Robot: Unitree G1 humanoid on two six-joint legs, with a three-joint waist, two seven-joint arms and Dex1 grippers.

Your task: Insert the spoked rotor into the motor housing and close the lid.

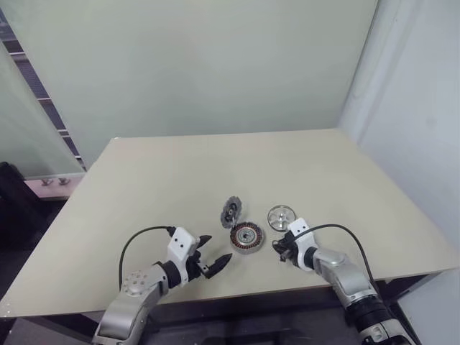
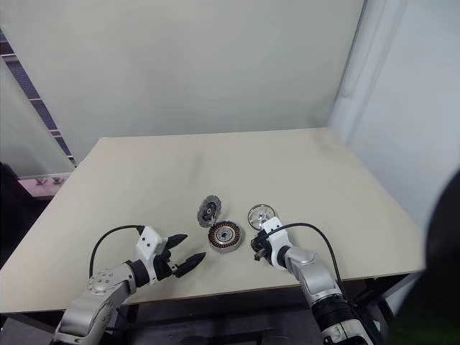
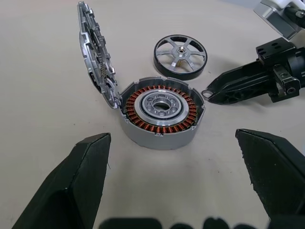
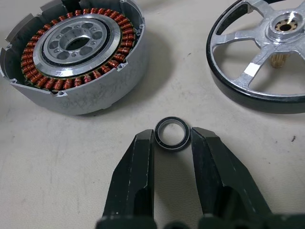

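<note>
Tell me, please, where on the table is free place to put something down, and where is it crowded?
The table is bare over its far half, behind the lid, and along both side edges. It is crowded near the front middle: the motor housing, the upright lid touching it, the spoked rotor, a small ring, and both grippers' fingers: left, right.

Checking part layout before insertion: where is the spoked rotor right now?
The spoked rotor lies flat on the table, to the right of the motor housing, just beyond the right claw.
</note>
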